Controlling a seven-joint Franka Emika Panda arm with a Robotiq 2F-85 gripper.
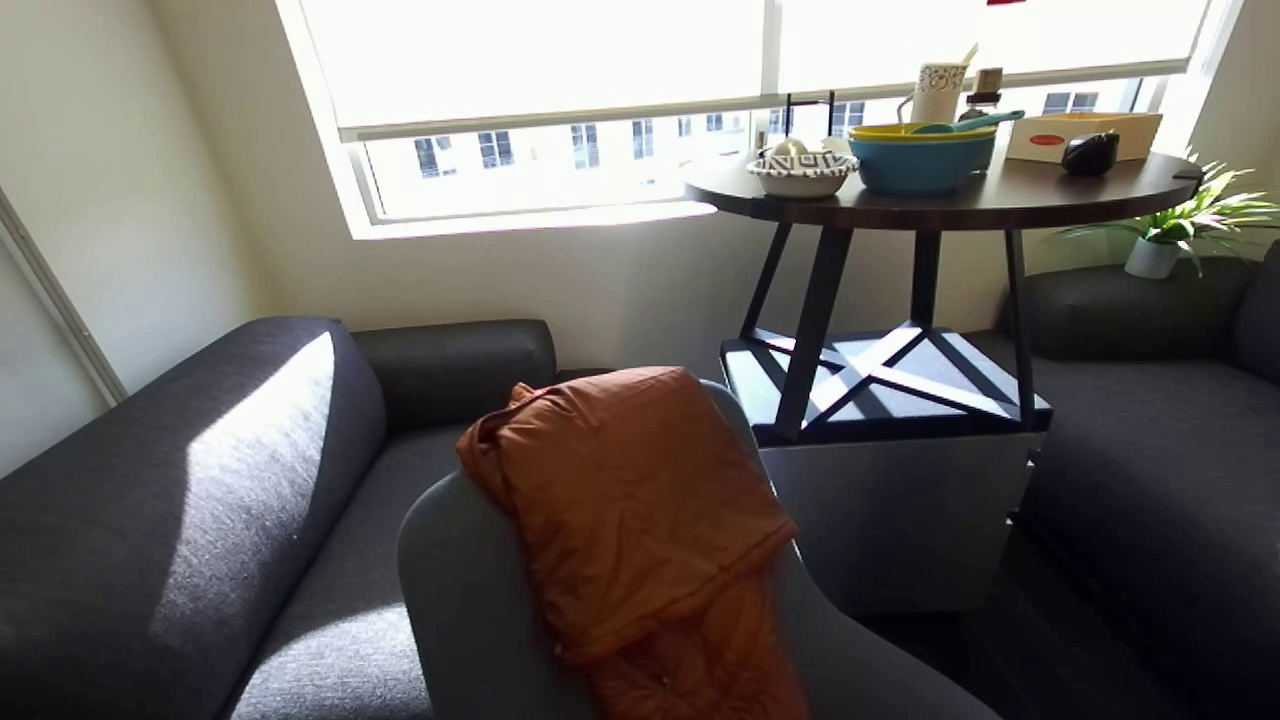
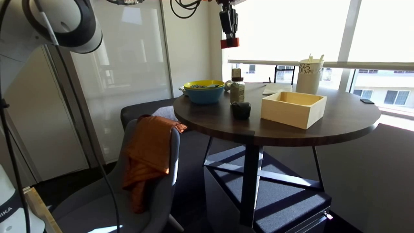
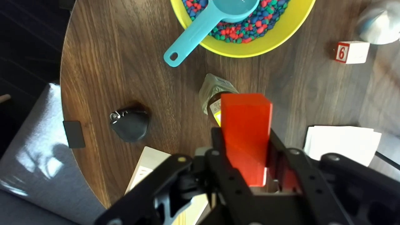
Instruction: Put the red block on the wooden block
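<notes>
An orange cloth (image 1: 640,500) drapes 1 gray chair (image 1: 450,575) near a round table (image 1: 1035,190) holding 1 blue bowl (image 1: 915,165).

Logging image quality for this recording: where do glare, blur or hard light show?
Both exterior views: blinds blown out white. An exterior view: hard sunlight on the sofa. An exterior view: gripper dark, backlit. Wrist view: shiny object blurred, with glare; red block reads clearly.

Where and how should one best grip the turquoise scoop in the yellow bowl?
Likely the handle, from above, closing across its width: it is slim and juts beyond the yellow bowl. The gripper should first release the red block it holds.
</notes>
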